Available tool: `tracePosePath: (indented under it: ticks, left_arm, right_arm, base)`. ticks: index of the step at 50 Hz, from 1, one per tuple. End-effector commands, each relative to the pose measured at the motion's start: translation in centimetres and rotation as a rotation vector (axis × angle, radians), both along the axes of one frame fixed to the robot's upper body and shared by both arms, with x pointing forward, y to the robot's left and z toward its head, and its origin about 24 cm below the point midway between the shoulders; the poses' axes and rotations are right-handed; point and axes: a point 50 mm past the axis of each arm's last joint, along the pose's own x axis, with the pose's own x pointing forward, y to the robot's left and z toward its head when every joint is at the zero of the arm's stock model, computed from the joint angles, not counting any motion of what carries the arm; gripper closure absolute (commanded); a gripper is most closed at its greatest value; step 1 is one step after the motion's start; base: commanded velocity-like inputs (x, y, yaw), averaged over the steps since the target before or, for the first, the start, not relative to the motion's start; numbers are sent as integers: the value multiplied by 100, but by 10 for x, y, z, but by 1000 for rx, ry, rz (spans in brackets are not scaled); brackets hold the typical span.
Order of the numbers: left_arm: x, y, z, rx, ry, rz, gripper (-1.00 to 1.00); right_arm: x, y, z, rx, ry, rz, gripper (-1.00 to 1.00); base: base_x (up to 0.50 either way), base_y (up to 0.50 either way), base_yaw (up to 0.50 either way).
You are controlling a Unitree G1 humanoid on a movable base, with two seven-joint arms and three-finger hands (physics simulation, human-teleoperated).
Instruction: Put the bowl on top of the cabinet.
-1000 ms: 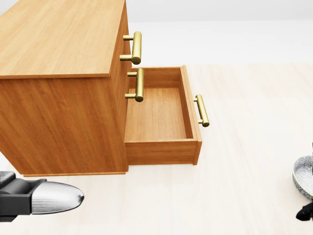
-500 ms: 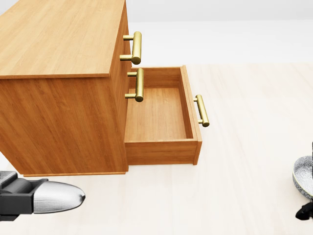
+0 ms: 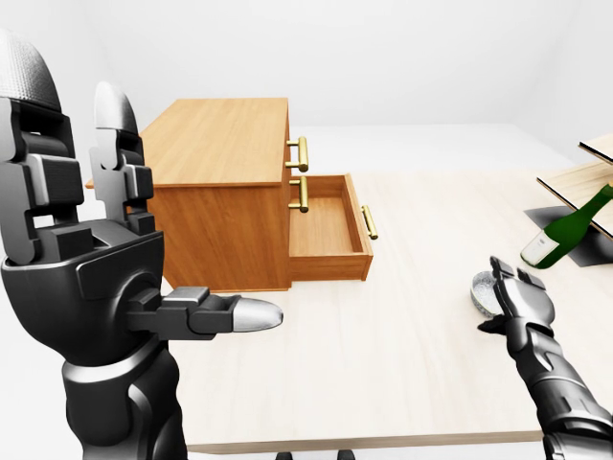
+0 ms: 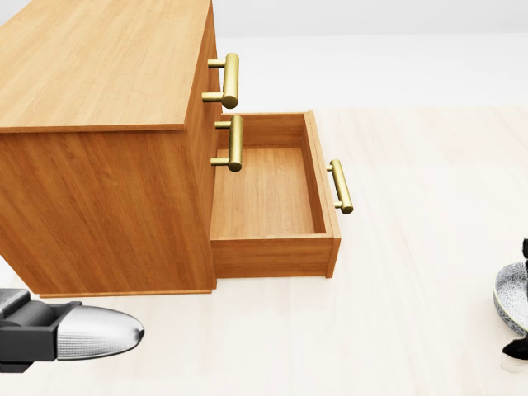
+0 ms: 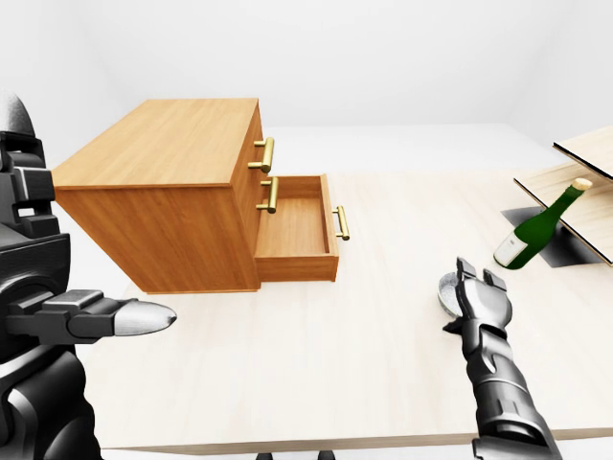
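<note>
The wooden cabinet [image 3: 225, 139] stands at the left of the table, its flat top bare. Its bottom drawer [image 3: 326, 230] is pulled out and holds nothing; the two upper drawers are closed. The grey patterned bowl [image 3: 480, 291] sits on the table at the right, at the right edge of the head view [image 4: 511, 297]. My right gripper [image 3: 505, 297] is open right beside the bowl, fingers raised along its right rim. My left gripper [image 3: 144, 206] is open, held up at the left, far from the bowl, its silver thumb tip [image 4: 99, 332] pointing right.
A green bottle [image 3: 565, 230] leans against a wooden shelf unit [image 3: 584, 177] at the right edge. The table's near edge [image 3: 383, 443] runs along the bottom of the eye views. Brass handles [image 4: 231, 80] stick out from the cabinet's drawer side.
My right hand has edged slightly left, closer round the bowl at the right edge of the head view. The left hand and the cabinet have not moved.
</note>
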Motion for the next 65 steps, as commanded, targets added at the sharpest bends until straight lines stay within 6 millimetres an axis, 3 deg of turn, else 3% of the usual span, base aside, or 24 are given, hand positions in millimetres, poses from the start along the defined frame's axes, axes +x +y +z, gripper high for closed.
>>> tracePosePath:
  ticks: [1,10,13,27,43,46,65]
  left_arm:
    - [0,0,0,0,-3,0,-100]
    - [-1,0,1,0,-5,-1,-100]
    - [0,0,0,0,-3,0,-100]
    - [1,0,-1,1,7,-1,-100]
    - [1,1,-1,0,8,2,-100]
    - [1,1,0,0,4,2,-100]
    - [0,1,1,-4,-3,1,-100]
  right_arm:
    - [-1,-2,-3,-10,14,-12,100]
    - [-1,-1,-2,-7,8,-6,100]
    - [0,-1,-1,-4,3,-3,84]
    - [6,3,11,8,-34,28,80]
    - [24,29,64,32,-163,177,90]
    - [27,34,74,29,-180,203,100]
    - [49,59,126,-26,-259,326,100]
  base:
    - [0,0,0]
    - [0,0,0]
    - [0,0,0]
    - [0,0,0]
    - [0,0,0]
    - [0,0,0]
    - [0,0,0]
